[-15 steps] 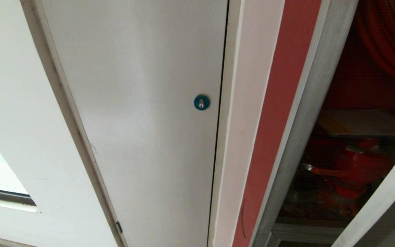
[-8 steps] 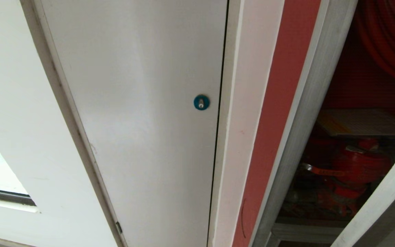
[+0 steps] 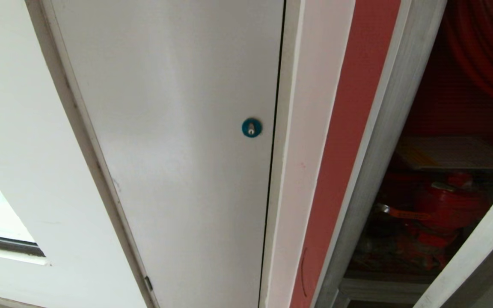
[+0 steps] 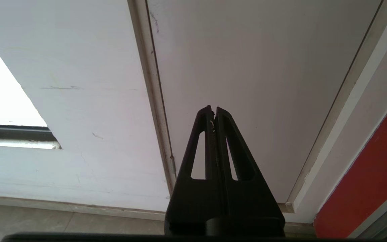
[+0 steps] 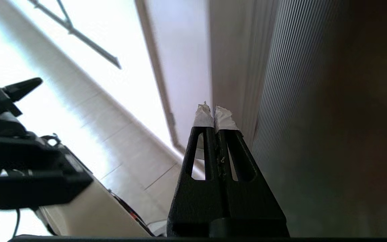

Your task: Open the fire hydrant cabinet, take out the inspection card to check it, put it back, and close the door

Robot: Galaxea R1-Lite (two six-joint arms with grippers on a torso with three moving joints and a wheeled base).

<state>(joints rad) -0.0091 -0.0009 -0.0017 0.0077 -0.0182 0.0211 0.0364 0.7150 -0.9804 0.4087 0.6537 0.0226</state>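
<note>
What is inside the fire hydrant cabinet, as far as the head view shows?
Inside the fire hydrant cabinet: the red hose reel above, the inspection card lying flat, the red valve beneath. The door's frame covers the rest.

I am standing in a corridor or service area of a public or commercial building. A fire hydrant cabinet (image 3: 405, 107) is built into the wall, its red inside holding a coiled red hose reel (image 3: 486, 51) and a red valve (image 3: 447, 205). Beside it sits a plain white panel door (image 3: 173, 141) with a round blue lock (image 3: 251, 127), above pale floor tiles (image 4: 62, 223).
</note>
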